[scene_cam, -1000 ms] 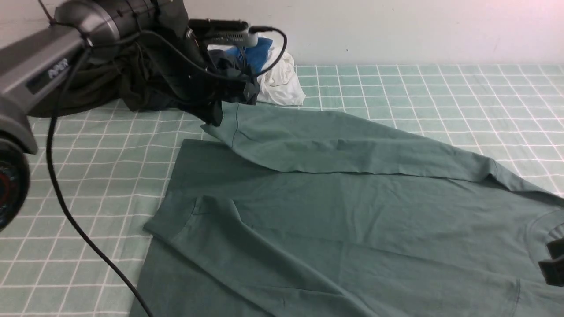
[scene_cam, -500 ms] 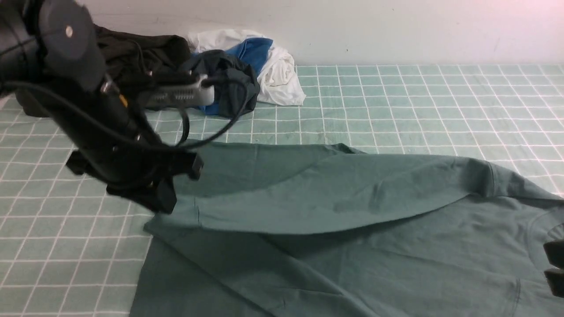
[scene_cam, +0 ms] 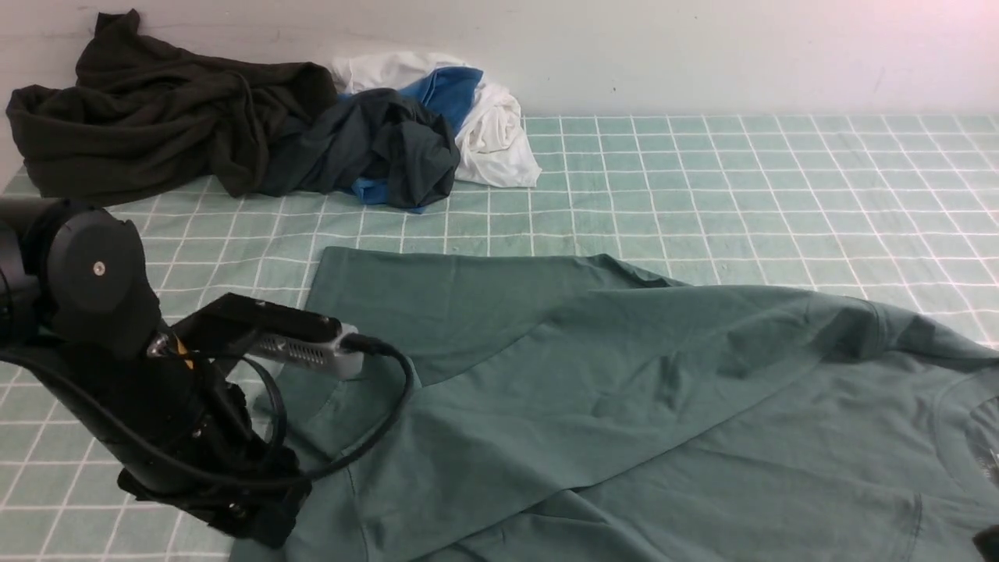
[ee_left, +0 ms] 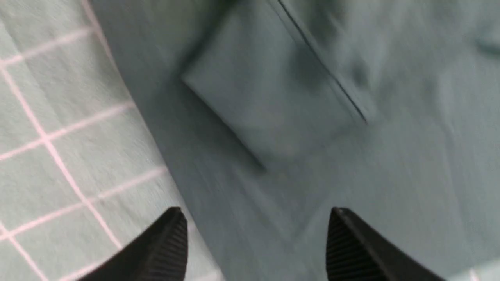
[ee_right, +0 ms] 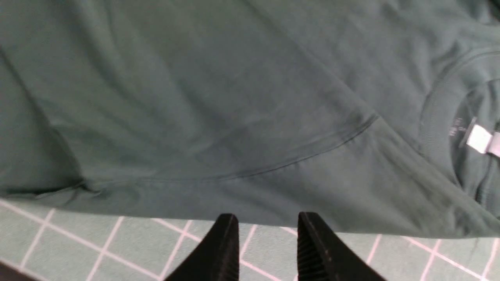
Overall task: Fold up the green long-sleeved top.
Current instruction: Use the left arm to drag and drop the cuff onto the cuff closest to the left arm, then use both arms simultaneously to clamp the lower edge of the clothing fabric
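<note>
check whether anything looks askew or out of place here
The sleeve lies diagonally across the green long-sleeved top, rumpled rather than square to its edges. A crumpled heap of dark, blue and white clothes sits at the far left.

Left arm matte black; round joint cap, one small centre screw. Silver slotted camera module, looping black cable. Left fingers, right fingers: black, ribbed inner faces.
</note>
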You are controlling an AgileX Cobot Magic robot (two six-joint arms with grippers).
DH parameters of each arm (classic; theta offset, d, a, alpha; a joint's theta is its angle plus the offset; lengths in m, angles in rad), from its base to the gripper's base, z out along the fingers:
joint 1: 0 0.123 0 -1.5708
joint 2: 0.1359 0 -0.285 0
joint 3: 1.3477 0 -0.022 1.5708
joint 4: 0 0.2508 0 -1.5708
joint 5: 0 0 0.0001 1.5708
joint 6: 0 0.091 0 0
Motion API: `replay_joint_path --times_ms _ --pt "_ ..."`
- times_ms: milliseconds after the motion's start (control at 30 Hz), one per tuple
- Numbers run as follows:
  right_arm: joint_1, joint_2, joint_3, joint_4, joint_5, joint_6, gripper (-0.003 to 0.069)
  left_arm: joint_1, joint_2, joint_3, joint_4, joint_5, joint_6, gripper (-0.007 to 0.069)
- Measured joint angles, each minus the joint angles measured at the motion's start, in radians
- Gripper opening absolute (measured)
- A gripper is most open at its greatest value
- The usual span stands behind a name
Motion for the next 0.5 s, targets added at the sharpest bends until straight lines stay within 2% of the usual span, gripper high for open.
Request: replay_joint_path --times_ms 33,133,267,333,367,433,500 --pt "0.000 0.000 0.000 0.006 0.001 -0.009 0.0216 -0.007 -0.004 0.000 0.000 0.000 0.006 0.0449" --pt "0.003 0.000 -0.001 0.101 0.011 -0.070 0.0223 -0.179 -0.034 0.018 0.017 0.095 0.114 0.0448" --pt "0.004 0.000 -0.003 0.139 0.011 -0.115 0.0226 -0.360 -0.036 0.102 0.068 0.107 0.167 0.0448" --pt "0.004 0.000 -0.004 0.145 0.012 -0.125 0.0228 -0.442 -0.036 0.166 0.085 0.070 0.175 0.0448" --pt "0.004 0.000 -0.004 0.145 0.012 -0.124 0.0228 -0.442 -0.036 0.172 0.085 0.065 0.175 0.0448" --pt "0.004 0.000 -0.005 0.148 0.012 -0.129 0.0229 -0.531 -0.036 0.283 0.102 -0.046 0.178 0.0448" --pt "0.004 0.000 -0.005 0.148 0.012 -0.130 0.0229 -0.551 -0.036 0.321 0.111 -0.101 0.178 0.0448"
